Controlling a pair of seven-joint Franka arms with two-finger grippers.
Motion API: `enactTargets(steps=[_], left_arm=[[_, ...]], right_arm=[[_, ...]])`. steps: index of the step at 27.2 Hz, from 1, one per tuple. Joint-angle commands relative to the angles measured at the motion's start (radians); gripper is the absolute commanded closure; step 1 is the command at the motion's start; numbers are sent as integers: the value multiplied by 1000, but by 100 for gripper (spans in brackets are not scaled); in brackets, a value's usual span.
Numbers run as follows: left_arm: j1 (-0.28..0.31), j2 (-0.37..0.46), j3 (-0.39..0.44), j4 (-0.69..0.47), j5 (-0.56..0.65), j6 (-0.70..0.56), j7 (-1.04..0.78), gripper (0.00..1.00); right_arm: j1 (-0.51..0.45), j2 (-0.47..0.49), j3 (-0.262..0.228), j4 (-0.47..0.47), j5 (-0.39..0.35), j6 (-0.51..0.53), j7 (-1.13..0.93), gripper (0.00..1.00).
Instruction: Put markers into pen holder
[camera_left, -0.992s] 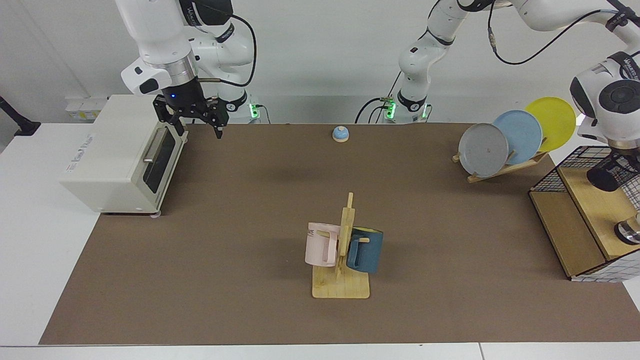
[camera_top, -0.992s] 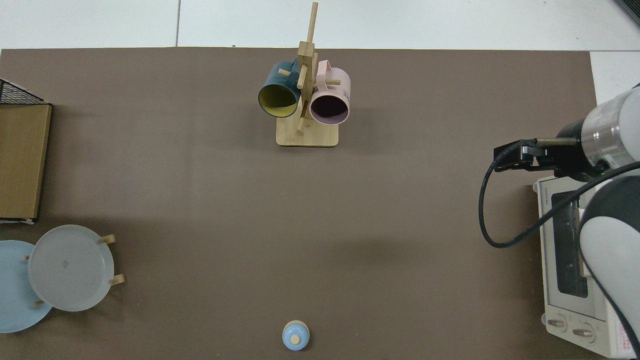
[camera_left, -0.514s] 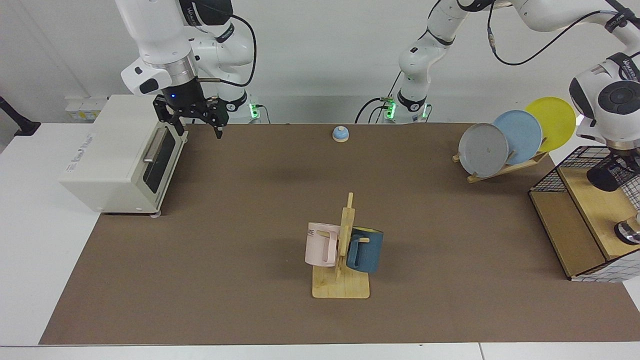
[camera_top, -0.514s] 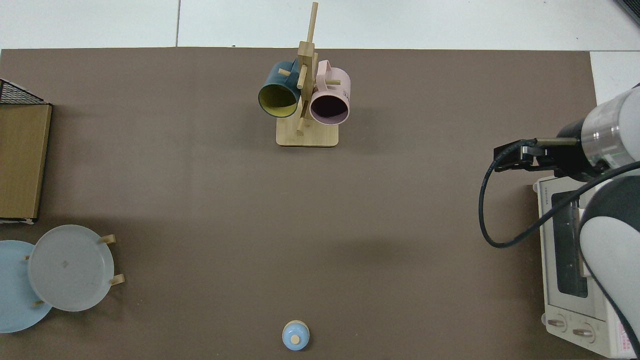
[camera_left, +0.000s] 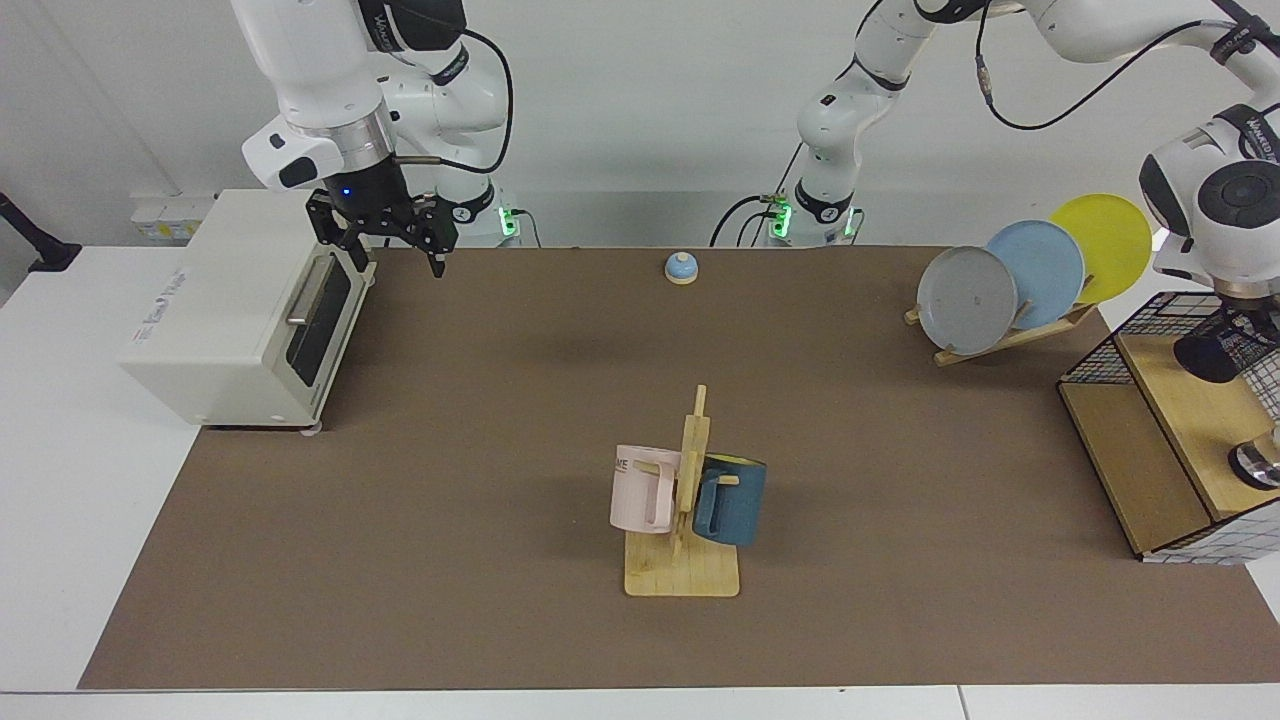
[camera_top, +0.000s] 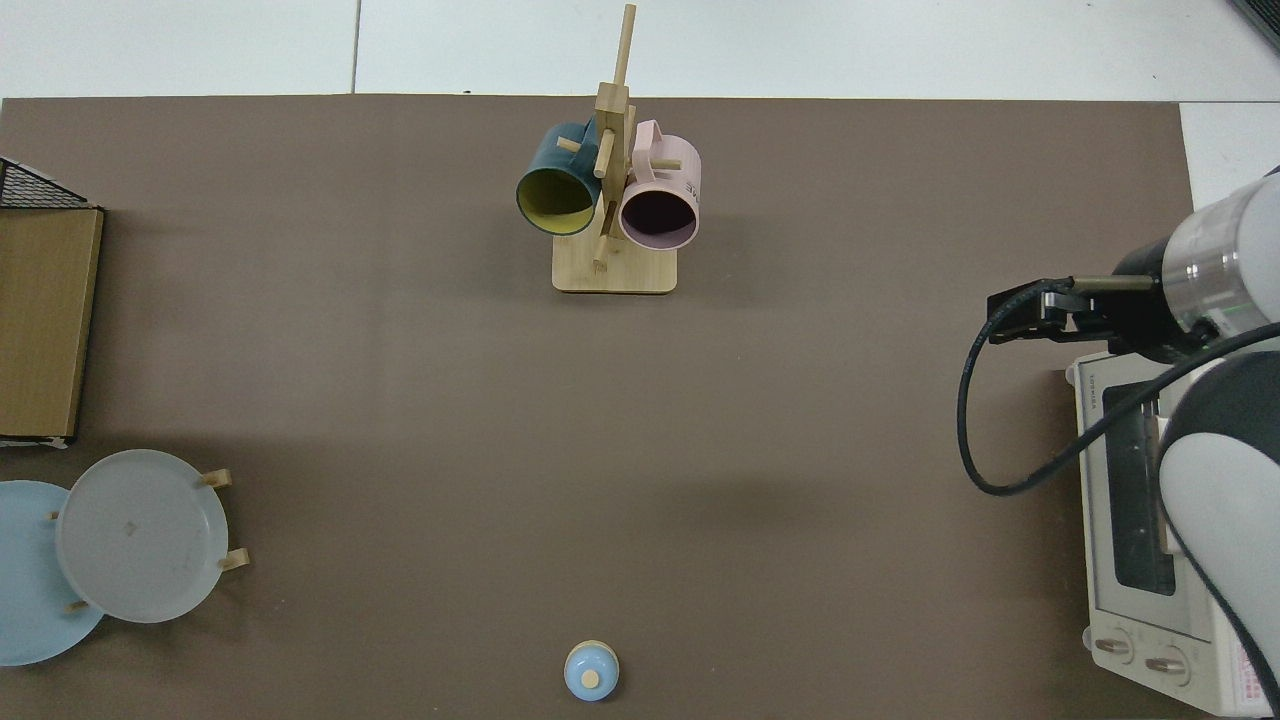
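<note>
1. Nearest the facing camera: wooden mug tree (camera_left: 690, 500) on the brown mat (camera_left: 480, 420) that covers the bench (camera_left: 60, 420). Pink mug (camera_left: 640, 490) and blue mug (camera_left: 732, 500) hang on either side of its post.
2. At the facing view's right edge: black wire basket (camera_left: 1095, 362) with wooden shelves. A shiny round metal object (camera_left: 1260, 465) sits on the upper shelf.
3. Pen holder (camera_left: 1205, 358): dark mesh cylinder, with its mouth up. It is over the basket's upper shelf, directly under the left wrist.
4. Left arm: rises from its far base, arcs high overhead and comes down at the basket, wrist pointing down. Left gripper (camera_left: 1238, 322) is right at the pen holder, and the mesh hides it. It is part open; cannot tell whether it grips the holder.
5. Opposite side: white toaster oven (camera_left: 230, 310) on the mat's edge, door facing the bench centre.
6. Right arm: waits, forearm near vertical. Right gripper (camera_left: 390, 250) hangs above the oven's far corner, off the bench; fingers (camera_left: 437, 262) spread apart, nothing between them. From above, it (camera_top: 1005, 318) pokes out past the oven toward the mat.
7. Further back: rack with grey plate (camera_left: 966, 300), blue plate (camera_left: 1040, 262) and yellow plate (camera_left: 1105, 245), all on edge.
8. Far edge: small blue bell (camera_left: 681, 267), between the two arm bases.
</note>
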Motion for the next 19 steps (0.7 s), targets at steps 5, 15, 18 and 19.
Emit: enactTargets(steps=[5, 15, 18, 19], left_arm=[[3, -39, -2, 20, -14, -13, 65, 74], [-12, -119, 4, 34, -152, -19, 108, 14], [-67, -148, 10, 36, -184, -57, 148, 4], [-76, -156, 11, 37, -206, -69, 146, 0]], right_arm=[[-10, -5, 5, -6, 3, 19, -20, 0], [-10, -5, 7, -6, 3, 19, -20, 0], [-10, -5, 5, -6, 3, 19, -20, 0], [-10, -5, 5, -6, 3, 19, -20, 0]])
